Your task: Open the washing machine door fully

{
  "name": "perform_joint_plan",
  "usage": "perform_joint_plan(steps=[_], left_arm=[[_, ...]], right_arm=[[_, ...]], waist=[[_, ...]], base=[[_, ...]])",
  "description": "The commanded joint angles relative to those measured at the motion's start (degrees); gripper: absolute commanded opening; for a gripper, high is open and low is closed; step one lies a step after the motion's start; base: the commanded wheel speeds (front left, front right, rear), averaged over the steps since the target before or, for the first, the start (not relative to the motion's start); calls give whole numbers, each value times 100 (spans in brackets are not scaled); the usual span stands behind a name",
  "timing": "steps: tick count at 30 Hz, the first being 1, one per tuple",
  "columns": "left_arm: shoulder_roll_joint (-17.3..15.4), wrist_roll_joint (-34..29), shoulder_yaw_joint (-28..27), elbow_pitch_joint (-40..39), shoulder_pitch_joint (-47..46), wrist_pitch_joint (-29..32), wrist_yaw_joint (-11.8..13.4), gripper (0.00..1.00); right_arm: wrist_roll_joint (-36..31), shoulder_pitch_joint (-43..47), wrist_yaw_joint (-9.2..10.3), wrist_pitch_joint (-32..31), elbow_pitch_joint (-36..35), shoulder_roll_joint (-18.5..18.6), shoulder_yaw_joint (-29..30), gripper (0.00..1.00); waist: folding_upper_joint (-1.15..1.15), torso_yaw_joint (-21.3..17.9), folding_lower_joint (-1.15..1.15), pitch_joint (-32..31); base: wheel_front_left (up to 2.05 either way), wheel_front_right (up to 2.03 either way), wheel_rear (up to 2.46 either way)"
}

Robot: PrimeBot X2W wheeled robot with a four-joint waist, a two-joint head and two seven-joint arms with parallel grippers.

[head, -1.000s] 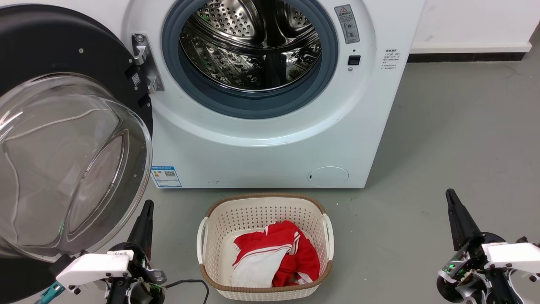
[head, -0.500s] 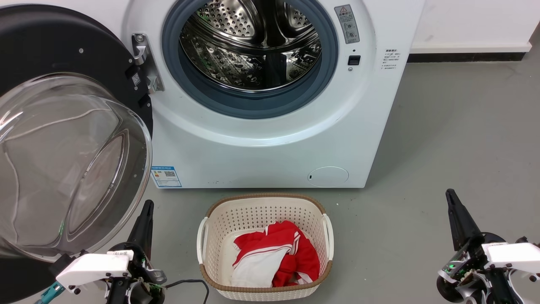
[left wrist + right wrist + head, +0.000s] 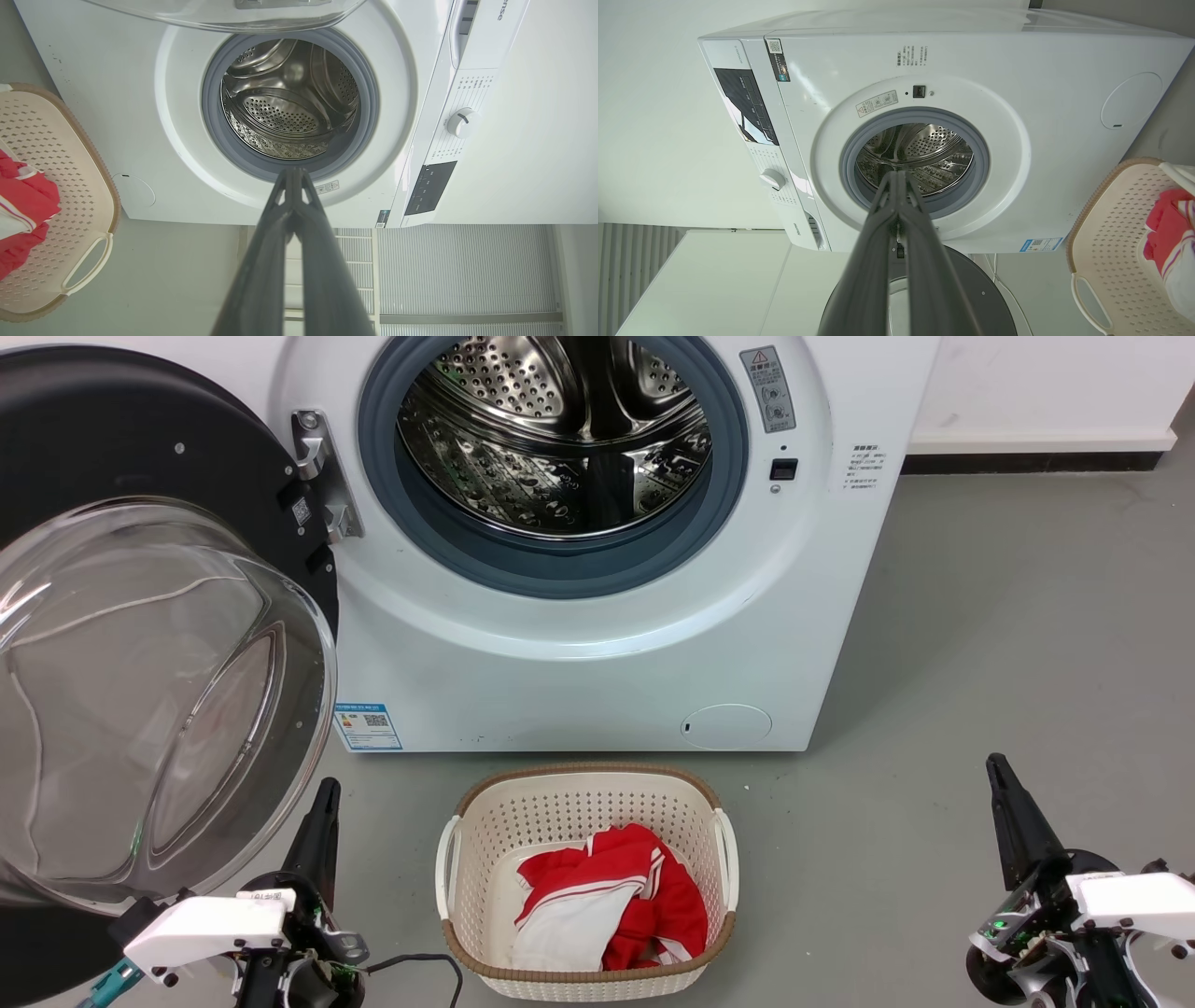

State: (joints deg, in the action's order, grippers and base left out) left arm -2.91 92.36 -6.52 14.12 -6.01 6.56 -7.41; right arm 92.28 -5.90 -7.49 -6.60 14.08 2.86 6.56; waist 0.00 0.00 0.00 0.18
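Grey floor (image 3: 980,644); black washing machine door (image 3: 112,448) wide open, glass bulging; both jaws closed.

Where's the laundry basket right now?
Head view, bottom centre: the basket sits on the floor in front of the washing machine, right of the open door.
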Motion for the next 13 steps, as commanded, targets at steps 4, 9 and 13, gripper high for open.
perform_joint_plan(steps=[4, 9, 13], left_arm=[[7, 10, -16, 1, -42, 16, -25, 0], [7, 11, -16, 1, -42, 15, -25, 0], [7, 11, -16, 1, -42, 15, -25, 0]], right_arm=[[15, -65, 0, -7, 6, 3, 6, 0], [15, -66, 0, -8, 6, 3, 6, 0], [15, -66, 0, -8, 6, 3, 6, 0]], waist=[[0, 0, 0, 0], [0, 0, 0, 0], [0, 0, 0, 0]], base=[[0, 0, 0], [0, 0, 0], [0, 0, 0]])
